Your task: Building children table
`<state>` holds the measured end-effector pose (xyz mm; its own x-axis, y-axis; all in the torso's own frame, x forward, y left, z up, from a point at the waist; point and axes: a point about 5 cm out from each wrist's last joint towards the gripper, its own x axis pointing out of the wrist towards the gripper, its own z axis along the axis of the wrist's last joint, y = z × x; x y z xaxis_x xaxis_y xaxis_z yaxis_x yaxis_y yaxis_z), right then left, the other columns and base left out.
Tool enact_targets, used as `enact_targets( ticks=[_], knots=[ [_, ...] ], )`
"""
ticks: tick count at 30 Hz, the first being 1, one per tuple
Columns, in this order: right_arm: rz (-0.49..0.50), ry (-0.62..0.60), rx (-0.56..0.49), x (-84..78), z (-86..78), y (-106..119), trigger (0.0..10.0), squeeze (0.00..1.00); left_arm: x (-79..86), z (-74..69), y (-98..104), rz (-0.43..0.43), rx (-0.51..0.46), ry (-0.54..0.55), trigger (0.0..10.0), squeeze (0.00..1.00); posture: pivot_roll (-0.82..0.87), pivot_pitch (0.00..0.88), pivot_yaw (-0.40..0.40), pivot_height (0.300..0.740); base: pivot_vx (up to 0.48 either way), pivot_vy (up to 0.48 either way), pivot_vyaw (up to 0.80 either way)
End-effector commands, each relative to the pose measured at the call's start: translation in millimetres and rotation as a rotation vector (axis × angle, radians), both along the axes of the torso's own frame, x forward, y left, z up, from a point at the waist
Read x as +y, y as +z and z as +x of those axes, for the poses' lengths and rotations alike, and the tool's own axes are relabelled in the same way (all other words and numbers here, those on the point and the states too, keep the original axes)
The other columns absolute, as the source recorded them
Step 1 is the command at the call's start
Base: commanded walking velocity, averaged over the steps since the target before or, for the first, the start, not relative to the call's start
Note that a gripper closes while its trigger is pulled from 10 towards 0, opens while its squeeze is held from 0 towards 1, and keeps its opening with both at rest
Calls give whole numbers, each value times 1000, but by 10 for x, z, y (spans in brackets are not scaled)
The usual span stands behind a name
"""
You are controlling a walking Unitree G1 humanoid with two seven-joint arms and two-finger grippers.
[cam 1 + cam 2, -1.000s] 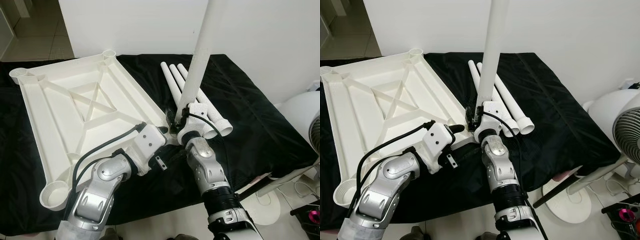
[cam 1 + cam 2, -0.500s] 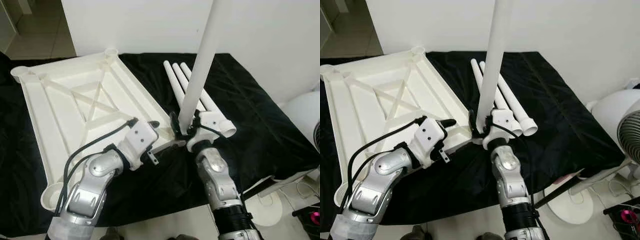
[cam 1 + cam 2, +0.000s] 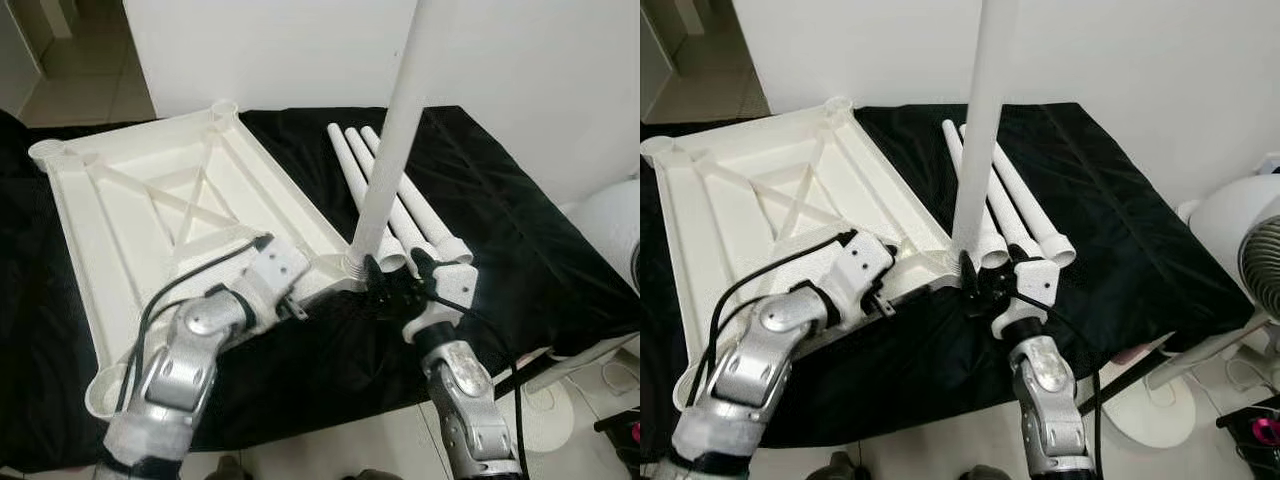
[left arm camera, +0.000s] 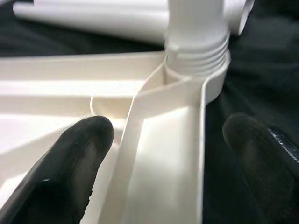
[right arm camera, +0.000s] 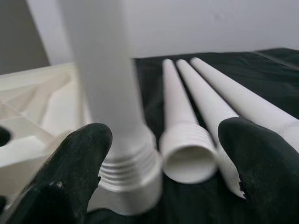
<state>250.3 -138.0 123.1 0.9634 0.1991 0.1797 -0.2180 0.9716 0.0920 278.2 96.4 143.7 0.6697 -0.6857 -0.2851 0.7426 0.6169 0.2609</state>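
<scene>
A white tabletop (image 3: 130, 230) lies upside down on a black cloth. One white leg (image 3: 390, 150) stands upright in the tabletop's near right corner socket (image 3: 352, 268), its threaded base (image 4: 196, 46) seated there. Three more legs (image 3: 400, 200) lie side by side to the right. My right gripper (image 3: 395, 282) is open just in front of the standing leg's base (image 5: 126, 177), with its fingers (image 5: 70, 172) apart and off the leg. My left gripper (image 3: 318, 290) is open at the tabletop's near edge beside that corner, and its fingers (image 4: 70, 163) straddle the rim (image 4: 140, 140).
The black cloth (image 3: 500, 220) covers a low surface whose front edge runs just under my arms. A white fan (image 3: 1240, 240) stands on the floor at the right. A white wall rises right behind the cloth.
My right gripper has let go of the leg and drawn back toward me, leaving the leg upright in the socket. The left gripper has come down over the rim near the corner.
</scene>
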Motion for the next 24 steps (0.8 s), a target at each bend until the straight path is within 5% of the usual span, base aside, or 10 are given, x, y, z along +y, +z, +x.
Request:
enact_targets(
  ticks=[1, 8, 15, 24],
  knots=[
    [5, -2, -23, -11, -11, 39, 10000, 0, 143, 129, 5, 18, -94, 315, 10000, 0, -54, 5, 11, 740, 0, 0, 0],
    [-14, -22, -7, -71, -110, -15, 10000, 0, 372, 307, -28, 107, -66, 557, 10000, 0, -69, 12, 16, 740, 0, 0, 0],
    [-22, -28, 1, -94, -127, -23, 10000, 0, 434, 376, 6, 184, -115, 611, 10000, 0, -74, 17, 15, 740, 0, 0, 0],
    [-37, -44, 16, -96, -169, -62, 10000, 0, 579, 437, -108, 239, 13, 779, 10000, 0, -83, 45, 10, 740, 0, 0, 0]
  ],
)
